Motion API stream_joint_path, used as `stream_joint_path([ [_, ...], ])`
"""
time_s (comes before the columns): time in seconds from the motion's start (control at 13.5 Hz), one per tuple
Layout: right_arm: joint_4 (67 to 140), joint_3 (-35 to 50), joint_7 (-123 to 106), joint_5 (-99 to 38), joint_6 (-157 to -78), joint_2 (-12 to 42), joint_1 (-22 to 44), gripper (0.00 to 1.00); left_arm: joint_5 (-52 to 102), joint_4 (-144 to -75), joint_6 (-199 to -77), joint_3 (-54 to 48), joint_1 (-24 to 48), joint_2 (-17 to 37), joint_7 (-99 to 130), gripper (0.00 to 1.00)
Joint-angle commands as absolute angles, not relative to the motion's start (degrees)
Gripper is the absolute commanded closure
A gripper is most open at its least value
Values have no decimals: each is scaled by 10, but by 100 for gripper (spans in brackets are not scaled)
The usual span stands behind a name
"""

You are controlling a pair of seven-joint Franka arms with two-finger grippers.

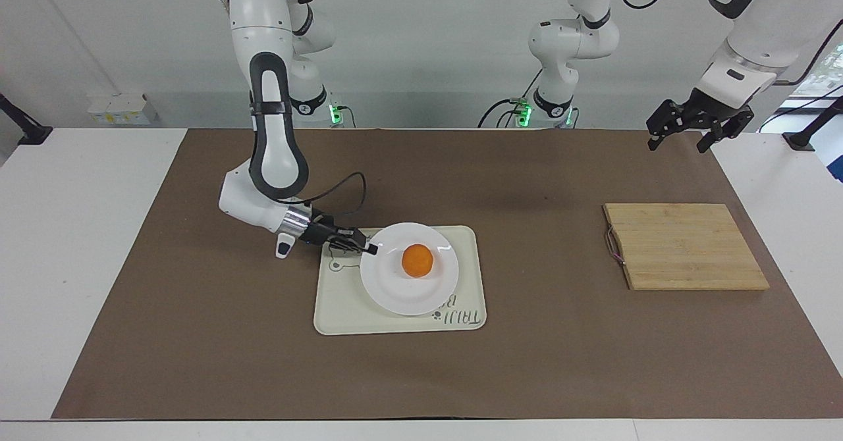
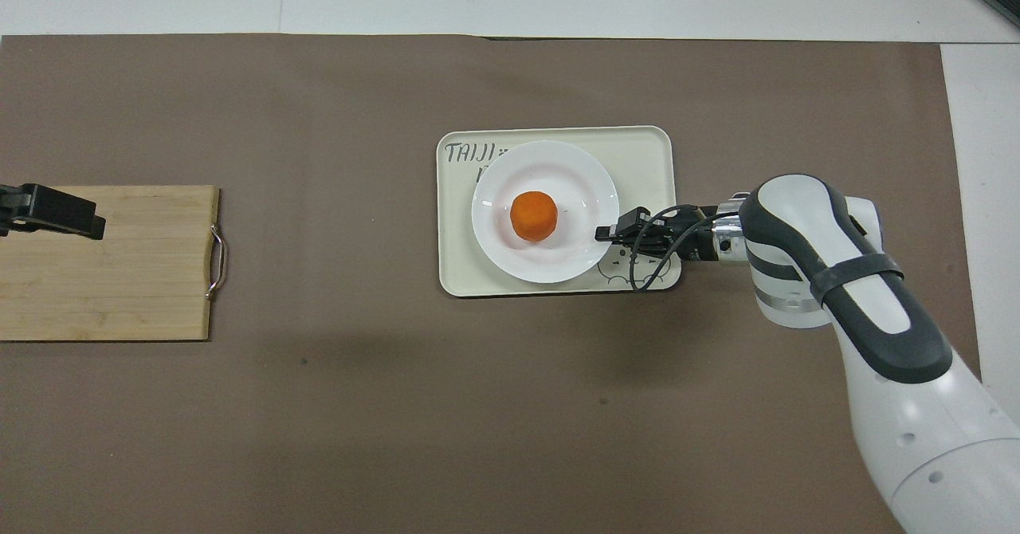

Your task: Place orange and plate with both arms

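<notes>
The white plate (image 1: pixel 395 291) (image 2: pixel 550 174) lies on a cream tray (image 1: pixel 336 311) (image 2: pixel 647 151) in the middle of the table. The orange (image 1: pixel 417 260) (image 2: pixel 533 216) sits at the plate's centre. My right gripper (image 1: pixel 371 249) (image 2: pixel 603 233) reaches in low over the tray's bear corner and is just opening to let go of the plate's rim, at the side toward the right arm's end. My left gripper (image 1: pixel 678 145) (image 2: pixel 56 211) hangs open and holds nothing, high over the table's left-arm end, where the left arm waits.
A bamboo cutting board (image 1: pixel 685 247) (image 2: pixel 119 279) with a small metal handle lies toward the left arm's end. A brown mat covers the table. Bare mat surrounds the tray on all sides.
</notes>
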State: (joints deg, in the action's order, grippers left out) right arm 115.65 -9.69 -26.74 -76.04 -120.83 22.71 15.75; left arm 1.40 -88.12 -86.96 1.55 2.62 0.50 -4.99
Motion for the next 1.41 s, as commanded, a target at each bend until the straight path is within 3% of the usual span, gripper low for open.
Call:
stream_joint_path([
  [0.0,1163,-95,-275,-726,-1215,214,152,0,14,-884,-862,12,21,-1,-46,0],
  [0.52,1123,-105,-208,-580,-1215,188,141,0,14,-884,-862,12,21,-1,-46,0],
  [0.97,1113,-117,-73,-363,-1208,103,123,0,14,-884,-862,12,21,-1,-46,0],
  [1.34,1112,-117,-35,-259,-1111,45,69,0,14,-884,-862,12,21,-1,-46,0],
])
